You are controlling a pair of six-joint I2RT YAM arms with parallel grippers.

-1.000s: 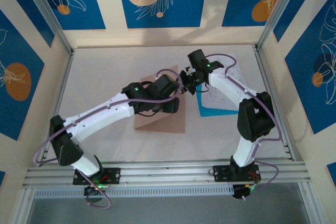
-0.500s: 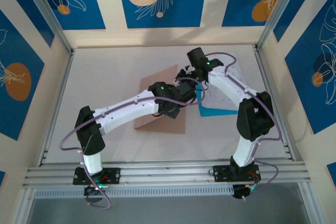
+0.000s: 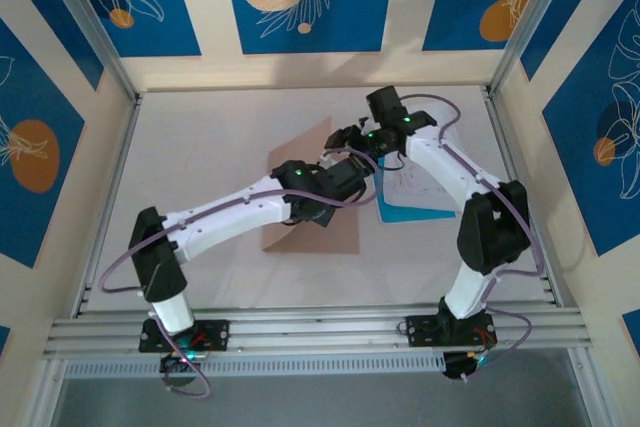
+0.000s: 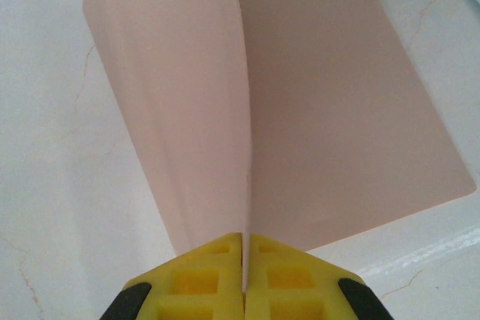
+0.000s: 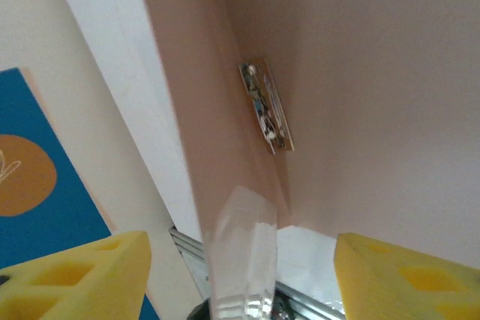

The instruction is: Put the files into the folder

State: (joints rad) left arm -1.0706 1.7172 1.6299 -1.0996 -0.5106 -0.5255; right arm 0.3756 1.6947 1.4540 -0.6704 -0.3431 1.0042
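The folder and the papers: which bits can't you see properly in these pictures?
- Top view: the left arm hides the middle of the folder.
- Top view: the right arm covers part of the files, and their print is too small to read.
- Left wrist view: the shut left tool hides the flap edge it pinches, and the picture's top edge cuts the folder off.
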